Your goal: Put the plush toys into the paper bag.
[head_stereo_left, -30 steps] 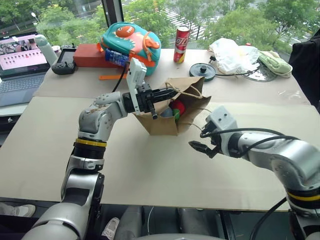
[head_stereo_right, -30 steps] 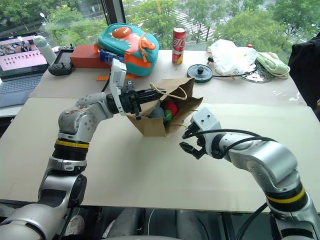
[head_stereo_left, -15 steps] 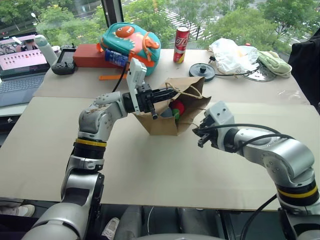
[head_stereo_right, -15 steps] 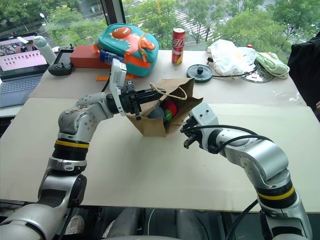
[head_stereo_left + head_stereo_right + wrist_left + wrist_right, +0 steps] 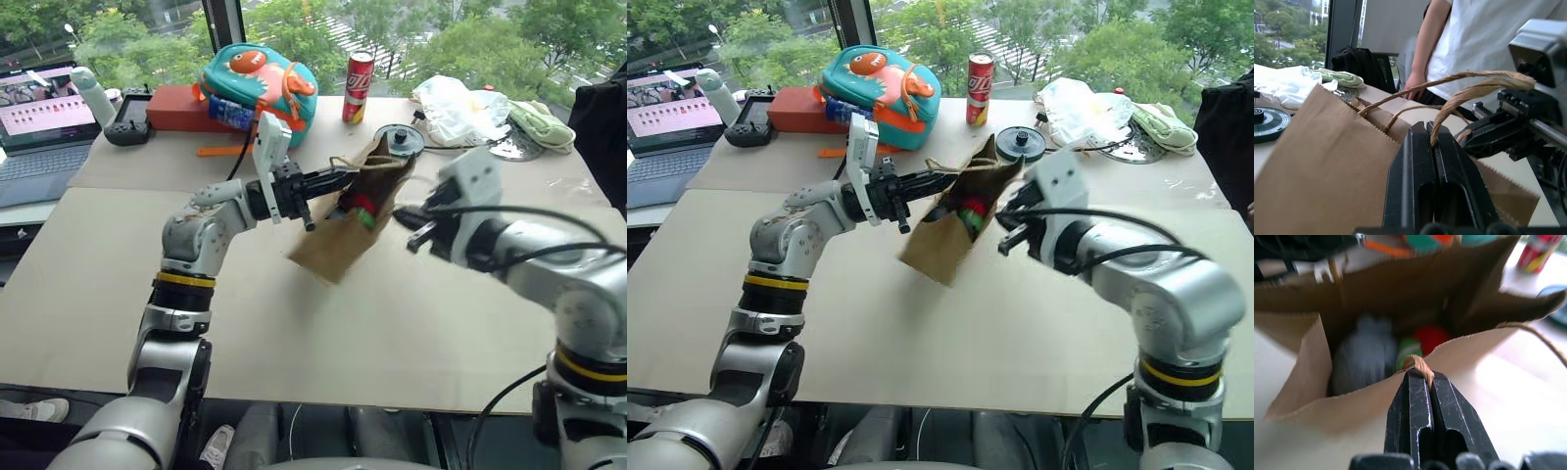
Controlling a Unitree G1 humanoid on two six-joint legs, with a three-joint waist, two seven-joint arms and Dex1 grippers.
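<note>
The paper bag [image 5: 338, 235] hung tilted above the table [image 5: 118, 294], lifted off it between the two arms. The left gripper [image 5: 333, 180] was clamped tight on one cord handle [image 5: 1449, 81] at the bag's far rim, and the right gripper [image 5: 1011, 227] had its fingers pinched together on the other handle [image 5: 1419, 365] at the opposite edge. Inside the open mouth lay both plush toys, the grey fluffy one [image 5: 1364, 357] beside the red chili [image 5: 1432, 339] with its green stem. A person in a white shirt [image 5: 1484, 44] stood just beyond the table.
</note>
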